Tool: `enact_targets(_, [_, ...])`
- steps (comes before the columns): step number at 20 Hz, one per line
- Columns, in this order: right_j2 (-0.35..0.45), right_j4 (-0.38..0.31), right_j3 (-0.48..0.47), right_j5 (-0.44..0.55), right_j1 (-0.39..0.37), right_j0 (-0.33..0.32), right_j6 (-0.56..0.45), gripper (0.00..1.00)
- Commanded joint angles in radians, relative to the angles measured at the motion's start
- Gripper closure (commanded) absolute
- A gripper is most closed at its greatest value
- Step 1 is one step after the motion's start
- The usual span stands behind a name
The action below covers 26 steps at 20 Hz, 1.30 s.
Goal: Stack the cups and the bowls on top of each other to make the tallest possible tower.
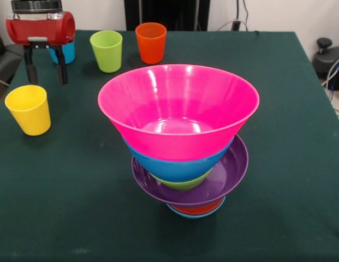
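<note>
Gripper open and empty near the blue cup; bowl tower built.
Cup stacking seems next: it probably must descend over the blue cup's rim.

Red cylindrical wrist with black cap, gripper with two black fingers.

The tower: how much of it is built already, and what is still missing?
Done: the tower holds the bowls, pink bowl on top. In hand: nothing; the gripper hangs open near the blue cup. Left: the yellow, lime green, orange and blue cups.
</note>
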Motion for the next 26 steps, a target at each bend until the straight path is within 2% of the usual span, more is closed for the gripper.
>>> enact_targets(1, [0.043,-0.112,0.046,0.079,0.061,0.004,-0.08,0.0])
enact_targets(11, [0.067,-0.143,-0.006,0.106,0.069,0.0,-0.098,0.0])
enact_targets(18, [0.074,-0.164,-0.065,0.1,0.11,0.009,-0.11,0.0])
enact_targets(26, [0.069,-0.16,-0.065,0.094,0.117,0.009,-0.096,0.0])
